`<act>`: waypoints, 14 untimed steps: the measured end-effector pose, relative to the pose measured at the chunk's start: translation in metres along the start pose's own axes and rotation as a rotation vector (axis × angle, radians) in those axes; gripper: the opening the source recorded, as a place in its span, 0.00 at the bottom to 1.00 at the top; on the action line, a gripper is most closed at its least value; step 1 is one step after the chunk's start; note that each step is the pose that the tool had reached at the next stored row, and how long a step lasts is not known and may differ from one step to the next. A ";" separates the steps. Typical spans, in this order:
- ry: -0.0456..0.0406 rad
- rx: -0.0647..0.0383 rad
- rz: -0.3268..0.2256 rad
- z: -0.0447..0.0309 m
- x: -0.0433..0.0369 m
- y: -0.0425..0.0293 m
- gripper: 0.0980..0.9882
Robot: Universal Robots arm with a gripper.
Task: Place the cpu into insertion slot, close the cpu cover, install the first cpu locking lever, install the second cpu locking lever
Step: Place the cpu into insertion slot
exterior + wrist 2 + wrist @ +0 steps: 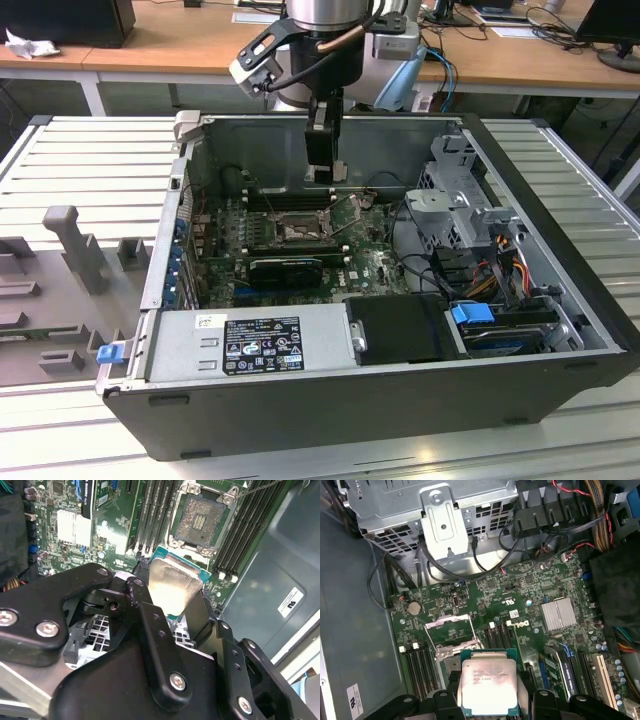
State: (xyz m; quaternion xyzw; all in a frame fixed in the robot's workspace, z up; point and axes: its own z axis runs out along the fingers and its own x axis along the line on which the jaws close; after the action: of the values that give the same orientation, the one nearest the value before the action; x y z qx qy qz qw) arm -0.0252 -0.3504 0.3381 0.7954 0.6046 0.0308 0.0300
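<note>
My gripper (328, 172) hangs inside the open computer case, above the back of the green motherboard (370, 262). It is shut on the cpu (487, 685), a flat square chip with a pale metal top, held by two opposite edges between the black fingers (446, 700). The cpu (172, 582) is in the air, tilted, a short way from the insertion slot (200, 522). The slot is a dark square socket with a silver rim, and it lies bare. The cpu cover (451, 636), a thin silver frame, stands swung up beside the socket (298, 232).
Long black memory slots (150, 515) flank the socket on both sides. A black expansion card (285, 268) lies in front of it. A silver drive cage (455, 205) with cable bundles stands on the exterior view's right. The power supply (250, 345) fills the near side, and the case walls (400, 140) enclose everything.
</note>
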 end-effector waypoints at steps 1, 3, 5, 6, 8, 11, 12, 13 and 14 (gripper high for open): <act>-0.0006 0.000 0.007 0.0001 0.0000 0.0000 0.48; -0.0011 0.000 0.016 0.0006 0.0001 -0.0002 0.48; -0.0011 0.000 0.013 0.0036 -0.0001 -0.0019 0.48; 0.0003 0.000 -0.003 0.0050 -0.0002 -0.0020 0.48; 0.0076 0.001 -0.089 0.0110 -0.0003 -0.0026 0.48; 0.0129 0.002 -0.151 0.0157 -0.0004 -0.0031 0.48; 0.0147 0.002 -0.168 0.0180 -0.0005 -0.0037 0.48; 0.0161 0.002 -0.178 0.0196 -0.0006 -0.0043 0.48; 0.0165 0.002 -0.183 0.0213 -0.0005 -0.0052 0.48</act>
State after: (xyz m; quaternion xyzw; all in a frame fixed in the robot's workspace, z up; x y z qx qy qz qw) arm -0.0285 -0.3497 0.3164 0.7366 0.6749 0.0338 0.0268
